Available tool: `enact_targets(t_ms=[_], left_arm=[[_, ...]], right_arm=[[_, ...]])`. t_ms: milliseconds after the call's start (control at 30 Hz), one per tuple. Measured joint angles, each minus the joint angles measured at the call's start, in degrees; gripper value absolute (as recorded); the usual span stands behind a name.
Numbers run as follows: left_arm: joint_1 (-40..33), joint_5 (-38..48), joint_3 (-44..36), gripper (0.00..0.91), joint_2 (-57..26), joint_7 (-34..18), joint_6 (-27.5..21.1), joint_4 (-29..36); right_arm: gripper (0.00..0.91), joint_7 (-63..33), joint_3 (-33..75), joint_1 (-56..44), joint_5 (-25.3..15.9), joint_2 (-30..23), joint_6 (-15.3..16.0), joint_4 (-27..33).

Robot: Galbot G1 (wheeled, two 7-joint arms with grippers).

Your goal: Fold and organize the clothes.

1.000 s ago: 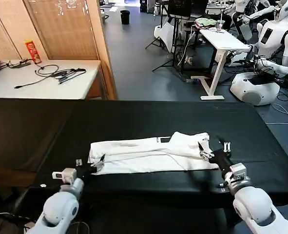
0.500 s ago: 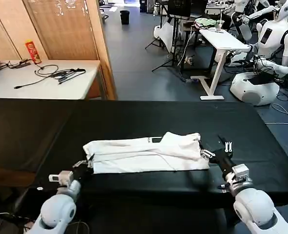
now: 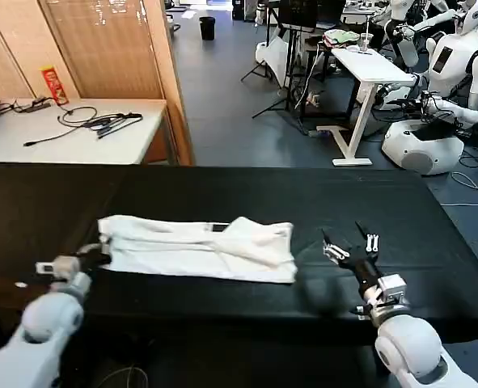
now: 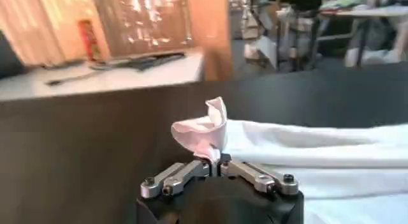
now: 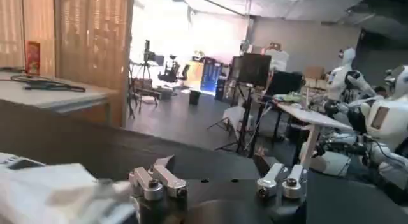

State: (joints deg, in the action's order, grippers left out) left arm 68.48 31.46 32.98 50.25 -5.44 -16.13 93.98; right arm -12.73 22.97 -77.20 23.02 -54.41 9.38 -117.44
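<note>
The white T-shirt is now lying further toward the robot's left on the black table than a second ago, because the left gripper is dragging it by one end while the right gripper has come off the other end. With only a small pinch of cloth between the closed left fingers, I judge the fabric could be slipping free or the fold bunching as it slides. The right gripper is standing wide, holding nothing, apart from the shirt.
</note>
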Motion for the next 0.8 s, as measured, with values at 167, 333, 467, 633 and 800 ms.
enact_targets(t_ms=[167,333,467,633,800], left_arm=[[-0.1,0.13,1.49,0.0,-3.23,-0.53,-1.26,0.0],[1.58,0.18,0.94,0.0,-2.77,-1.97,-3.99,5.4],[1.74,1.49,-1.16,0.0,-1.14,-3.56,-6.36,13.3],[-0.46,2.9,-6.64,0.0,1.15,-4.69,-8.33,21.67],[-4.29,-0.14,-14.93,0.0,4.44,-4.84,-8.31,22.61]], right_arm=[[0.878,-0.13,0.0,-0.39,0.0,-0.38,-0.24,-0.13],[0.878,-0.13,0.65,-1.32,-0.03,-0.42,-0.44,-0.38],[0.878,-0.13,0.97,-2.22,-0.48,-0.95,-0.52,-0.54],[0.878,-0.12,1.29,-3.32,-1.55,-1.58,-0.79,-0.8],[0.878,-0.12,1.99,-4.55,-2.1,-2.09,-0.83,-1.25]])
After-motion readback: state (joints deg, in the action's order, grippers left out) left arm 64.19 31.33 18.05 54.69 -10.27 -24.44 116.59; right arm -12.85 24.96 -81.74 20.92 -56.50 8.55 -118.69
